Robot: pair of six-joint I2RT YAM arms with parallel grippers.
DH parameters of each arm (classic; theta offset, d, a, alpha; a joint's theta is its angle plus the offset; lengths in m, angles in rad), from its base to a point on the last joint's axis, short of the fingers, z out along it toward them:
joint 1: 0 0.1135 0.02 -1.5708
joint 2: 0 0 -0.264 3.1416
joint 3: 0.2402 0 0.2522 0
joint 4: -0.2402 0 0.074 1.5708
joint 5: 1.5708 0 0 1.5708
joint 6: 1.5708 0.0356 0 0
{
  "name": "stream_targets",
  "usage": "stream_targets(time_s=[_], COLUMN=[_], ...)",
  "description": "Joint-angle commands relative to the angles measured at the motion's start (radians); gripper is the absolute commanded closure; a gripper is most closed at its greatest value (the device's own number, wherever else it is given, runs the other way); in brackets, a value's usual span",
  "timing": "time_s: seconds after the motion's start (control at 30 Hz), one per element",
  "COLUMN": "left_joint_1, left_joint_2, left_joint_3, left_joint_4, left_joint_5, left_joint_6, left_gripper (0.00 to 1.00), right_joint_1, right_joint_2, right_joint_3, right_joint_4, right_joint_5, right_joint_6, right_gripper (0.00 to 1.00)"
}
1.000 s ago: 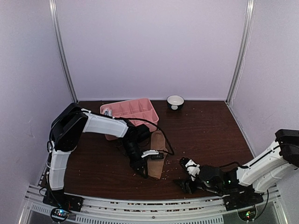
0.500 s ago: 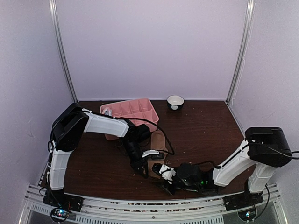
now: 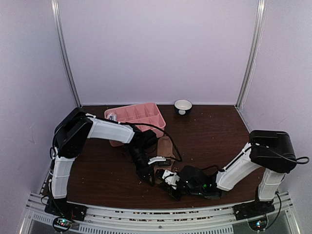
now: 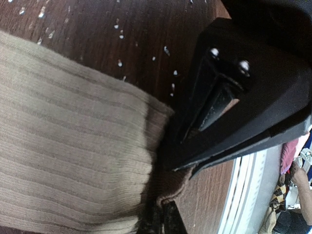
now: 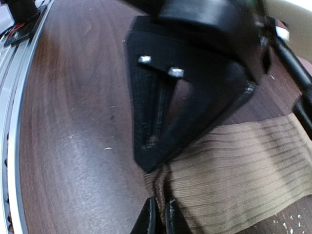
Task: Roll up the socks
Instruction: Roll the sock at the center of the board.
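Note:
A tan-brown ribbed sock lies lengthwise on the dark table, its near end between the two grippers. My left gripper is shut on the sock's near edge; in the left wrist view its tips pinch a fold of the sock. My right gripper is shut on the same end from the right. In the right wrist view its fingertips squeeze a bunched corner of the sock. The two grippers sit almost touching, each one's black finger filling the other's view.
A pink compartmented tray stands at the back left with a small pale item in its left corner. A white bowl sits by the back wall. The metal rail runs along the near edge. Pale crumbs dot the wood.
The right arm swung left along the table's front to the sock's near end, and its jaws closed on the sock's edge. The left arm stayed put, still shut.

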Motion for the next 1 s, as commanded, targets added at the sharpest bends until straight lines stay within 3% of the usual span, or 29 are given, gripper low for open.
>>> stream_targets(time_s=[0.0, 0.1, 0.23, 0.37, 0.5, 0.73, 0.97], left_joint_1=[0.001, 0.001, 0.001, 0.001, 0.001, -0.058, -0.146], left_joint_2=[0.029, -0.010, -0.108, -0.209, -0.276, -0.496, -0.517], left_joint_3=[-0.011, -0.044, -0.147, -0.245, -0.291, -0.426, -0.479], left_joint_4=[0.007, 0.055, 0.197, 0.334, 0.402, 0.451, 0.464], left_joint_5=[-0.063, -0.108, -0.213, -0.310, -0.354, -0.232, -0.315], left_joint_6=[0.029, 0.028, 0.024, 0.030, 0.046, 0.253, 0.348], left_gripper=[1.00, 1.00, 0.87, 0.85, 0.82, 0.73, 0.74], right_joint_1=[-0.045, -0.075, -0.128, -0.141, -0.143, -0.165, -0.178], right_joint_2=[0.005, 0.012, 0.057, 0.087, 0.093, 0.121, 0.172], right_joint_3=[0.015, 0.013, 0.038, 0.009, -0.011, -0.010, 0.001], right_joint_4=[-0.018, -0.012, -0.071, -0.058, -0.074, -0.144, -0.186], right_joint_5=[-0.102, -0.186, -0.357, -0.439, -0.449, -0.437, -0.418], right_joint_6=[0.080, 0.170, 0.304, 0.392, 0.425, 0.452, 0.522], right_gripper=[1.00, 1.00, 1.00, 1.00, 1.00, 1.00, 1.00])
